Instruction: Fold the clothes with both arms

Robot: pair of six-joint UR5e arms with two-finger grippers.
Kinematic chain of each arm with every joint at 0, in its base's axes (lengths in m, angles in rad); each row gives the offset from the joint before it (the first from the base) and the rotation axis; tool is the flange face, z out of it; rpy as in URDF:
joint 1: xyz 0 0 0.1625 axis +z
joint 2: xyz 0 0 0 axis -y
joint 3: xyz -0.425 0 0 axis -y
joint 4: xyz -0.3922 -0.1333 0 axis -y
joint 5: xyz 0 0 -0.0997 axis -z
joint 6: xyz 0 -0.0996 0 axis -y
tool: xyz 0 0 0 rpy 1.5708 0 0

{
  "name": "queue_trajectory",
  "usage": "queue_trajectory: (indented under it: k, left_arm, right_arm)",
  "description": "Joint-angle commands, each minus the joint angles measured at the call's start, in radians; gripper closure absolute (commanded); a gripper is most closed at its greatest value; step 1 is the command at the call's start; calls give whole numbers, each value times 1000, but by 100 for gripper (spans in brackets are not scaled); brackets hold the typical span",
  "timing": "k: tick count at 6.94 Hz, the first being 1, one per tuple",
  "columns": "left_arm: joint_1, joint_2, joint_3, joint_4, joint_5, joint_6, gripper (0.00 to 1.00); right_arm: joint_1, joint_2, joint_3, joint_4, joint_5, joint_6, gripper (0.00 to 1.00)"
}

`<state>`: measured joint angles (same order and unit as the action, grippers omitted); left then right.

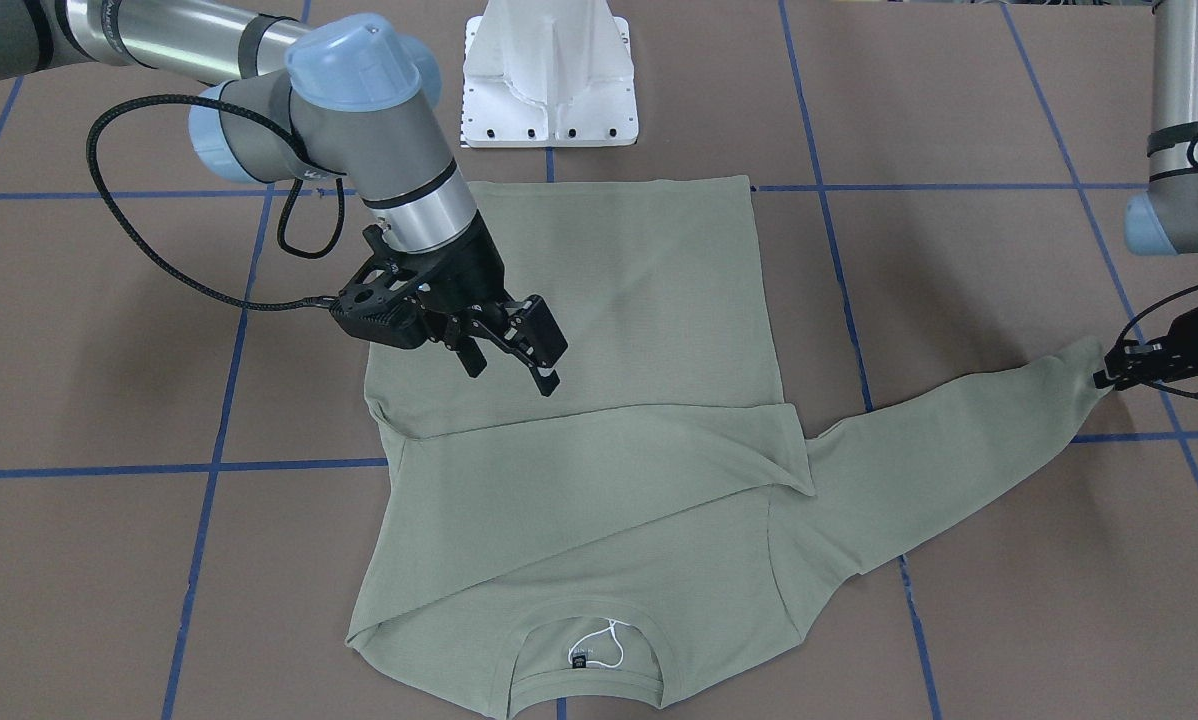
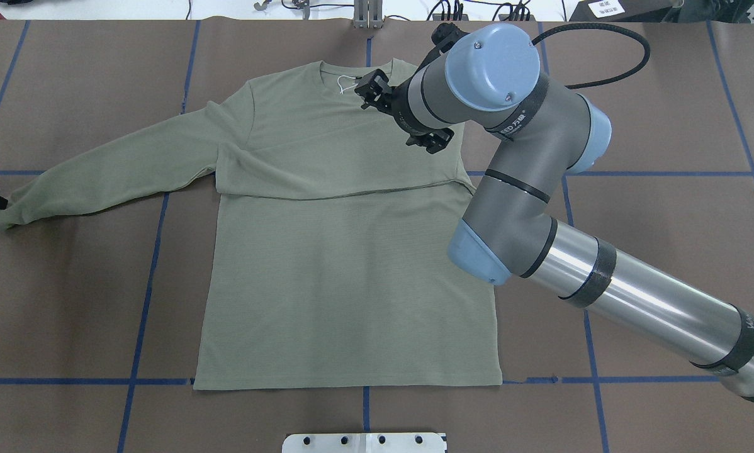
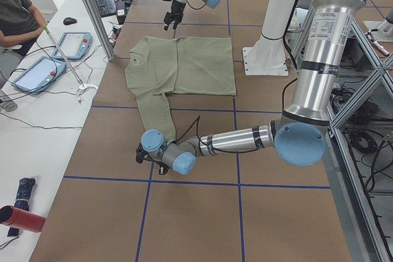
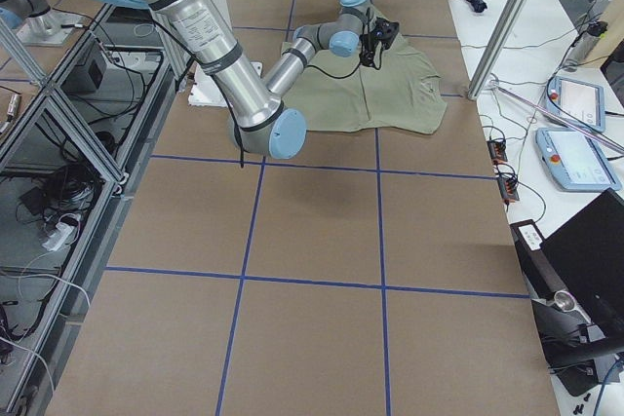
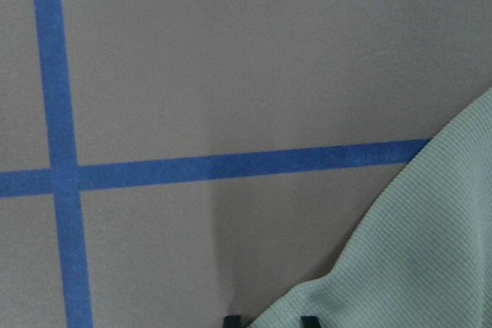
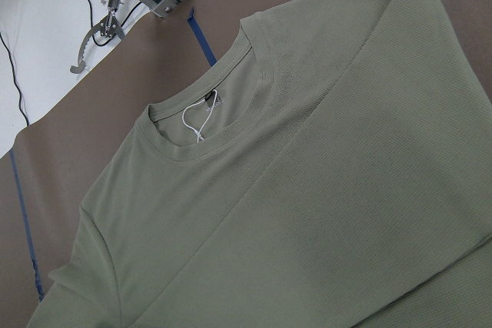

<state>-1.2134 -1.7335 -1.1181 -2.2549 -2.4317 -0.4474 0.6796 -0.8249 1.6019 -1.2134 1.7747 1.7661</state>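
Note:
The sage-green shirt [image 1: 609, 300] lies flat on the brown table, its neck [image 1: 584, 650] with black label and white string pointing away from the robot. One sleeve [image 1: 599, 450] is folded across the chest. The other sleeve [image 2: 100, 176] stretches out to the robot's left. My left gripper [image 1: 1109, 378] sits low at that sleeve's cuff, closing on it; the left wrist view shows cloth [image 5: 423, 251] between the fingertips. My right gripper [image 1: 511, 370] hovers open above the shirt's body, holding nothing, and its wrist view looks down on the collar [image 6: 207, 113].
The white pedestal base [image 1: 549, 80] stands just behind the shirt's hem. Blue tape lines [image 2: 163, 251] grid the table. A person [image 3: 15, 16] sits at a side table with tablets [image 3: 37, 72], beside an aluminium post [image 3: 92, 10].

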Motion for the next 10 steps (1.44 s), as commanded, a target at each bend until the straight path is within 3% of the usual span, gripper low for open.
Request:
queue_trajectory:
  k: [1, 5, 6, 8, 10]
  left_arm:
    - [-1, 0, -24, 0, -9, -4, 100]
    - [-1, 2, -66, 14, -45, -5, 100]
    - [-5, 17, -139, 17, -144, -52, 100]
    - [-3, 34, -323, 15, -206, -222, 100]
    - [23, 6, -452, 8, -259, -473, 100]
  right_arm:
    - [0, -5, 19, 0, 2, 0, 1]
    - [2, -16, 30, 0, -1, 0, 1]
    - [3, -49, 80, -2, 3, 0, 1]
    - [17, -138, 183, -3, 11, -7, 0]
    - [26, -166, 193, -3, 12, -7, 0]
